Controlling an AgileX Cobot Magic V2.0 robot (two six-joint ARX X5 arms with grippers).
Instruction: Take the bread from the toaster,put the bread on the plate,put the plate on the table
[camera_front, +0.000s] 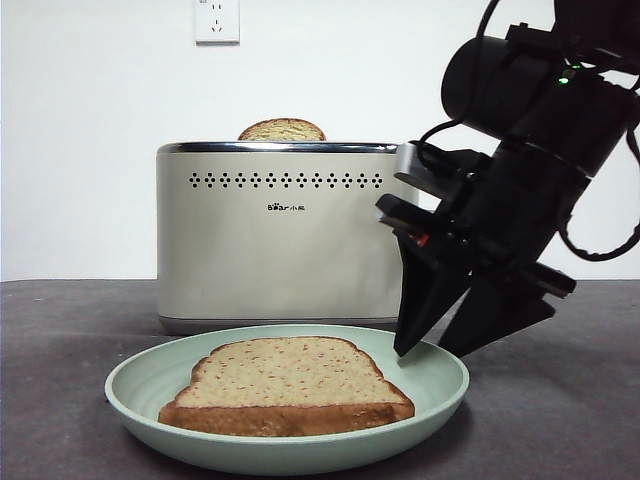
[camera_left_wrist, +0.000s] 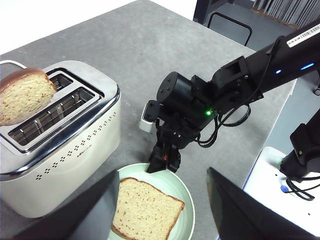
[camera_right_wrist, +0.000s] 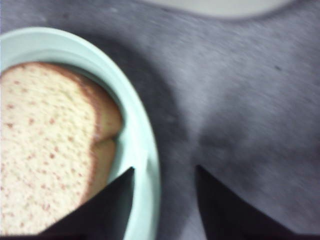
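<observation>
The bread (camera_front: 290, 380) lies flat in the mint-green plate (camera_front: 140, 385), which sits on the dark table (camera_front: 560, 400) in front of the cream toaster (camera_front: 270, 235). My right gripper (camera_front: 425, 350) is open at the plate's right rim. In the right wrist view one jaw of this gripper (camera_right_wrist: 162, 172) is over the plate (camera_right_wrist: 142, 145) beside the bread (camera_right_wrist: 45, 145), the other over bare table. My left gripper (camera_left_wrist: 162, 175) hangs open and holds nothing, high above the plate (camera_left_wrist: 187, 195), bread (camera_left_wrist: 145, 212) and toaster (camera_left_wrist: 60, 145).
A second slice (camera_front: 282, 130) stands in the toaster's slot, its domed crust showing. A white cable (camera_left_wrist: 10, 64) runs behind the toaster. The table's far edge (camera_left_wrist: 220, 37) and right edge are near, with a white arm base (camera_left_wrist: 280, 185) beyond.
</observation>
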